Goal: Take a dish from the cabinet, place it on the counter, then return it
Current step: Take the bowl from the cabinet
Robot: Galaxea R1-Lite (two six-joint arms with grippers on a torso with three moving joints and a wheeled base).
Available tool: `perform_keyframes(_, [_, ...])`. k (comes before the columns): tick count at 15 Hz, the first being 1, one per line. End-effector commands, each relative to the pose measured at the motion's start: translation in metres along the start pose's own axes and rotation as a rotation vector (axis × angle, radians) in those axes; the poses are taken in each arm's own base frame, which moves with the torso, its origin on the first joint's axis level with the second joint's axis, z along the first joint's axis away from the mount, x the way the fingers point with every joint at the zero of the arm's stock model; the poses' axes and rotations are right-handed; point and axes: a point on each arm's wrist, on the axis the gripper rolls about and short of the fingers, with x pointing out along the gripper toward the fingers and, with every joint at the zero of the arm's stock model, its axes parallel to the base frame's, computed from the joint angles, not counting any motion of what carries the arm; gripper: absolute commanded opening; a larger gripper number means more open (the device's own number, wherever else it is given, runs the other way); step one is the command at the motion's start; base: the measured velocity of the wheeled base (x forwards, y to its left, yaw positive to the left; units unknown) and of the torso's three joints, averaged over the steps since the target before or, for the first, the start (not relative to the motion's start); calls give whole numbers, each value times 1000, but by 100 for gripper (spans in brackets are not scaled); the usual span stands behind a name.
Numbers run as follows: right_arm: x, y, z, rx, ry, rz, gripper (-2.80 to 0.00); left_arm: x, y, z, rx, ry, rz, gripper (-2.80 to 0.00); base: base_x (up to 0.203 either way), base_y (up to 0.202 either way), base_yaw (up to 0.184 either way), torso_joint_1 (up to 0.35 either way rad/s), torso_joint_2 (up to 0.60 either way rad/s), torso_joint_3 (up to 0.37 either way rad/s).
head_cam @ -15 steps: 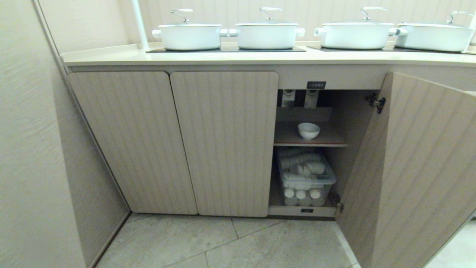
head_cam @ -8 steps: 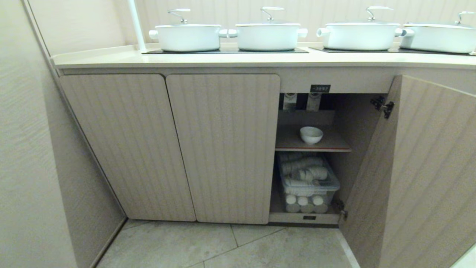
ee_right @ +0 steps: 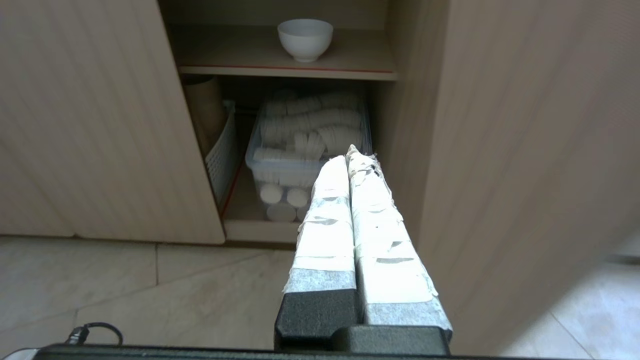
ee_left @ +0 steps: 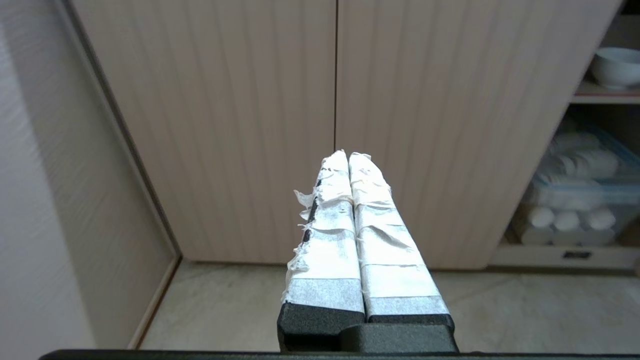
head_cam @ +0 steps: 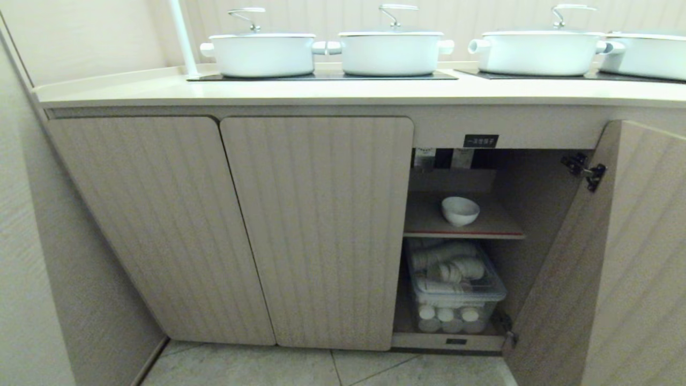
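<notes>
The left claw (ee_left: 348, 156) is pressed closed on nothing before the cabinet's (head_cam: 316, 230) two shut doors, the right claw (ee_right: 350, 155) likewise closed and empty at the open bay – the dish (ee_right: 305, 39) sits upright on the inner shelf (ee_right: 240, 55) beyond and above its tips, under the bench (head_cam: 332, 91).

Left claw (ee_left: 348, 156) in my feed: taped fingers (ee_left: 327, 235) pressed together, nothing between them, tips pointing at seam between two closed fluted cabinet doors (ee_left: 240, 120). Wall (ee_left: 45, 200) from 8 to 10 o'clock. Floor tiles (ee_left: 525, 310) along 4 to 8 o'clock. Open cabinet compartment at 2 to 4 o'clock: white dish (ee_left: 617, 67) sits on inner shelf (ee_left: 595, 95) at 2 o'clock; below it, at 3 to 4 o'clock, clear bin (ee_left: 575, 200) packed with white stacked cups. Claw well apart from dish.
</notes>
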Motion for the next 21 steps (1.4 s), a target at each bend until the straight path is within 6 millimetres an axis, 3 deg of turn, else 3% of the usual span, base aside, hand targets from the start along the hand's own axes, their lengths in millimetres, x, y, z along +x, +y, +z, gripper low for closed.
perform_keyframes(1, [0,0,0,0,1,1,-280,0,0,0,0,0,-1,-280,199,0,1,3,7,2])
perform_keyframes(11, [0,0,0,0,1,0,-280,0,0,0,0,0,-1,-280,194,0,3,3,4,2])
perform_keyframes(21, [0,0,0,4,-1,1,-280,0,0,0,0,0,-1,-280,8,0,0,1,1,0])
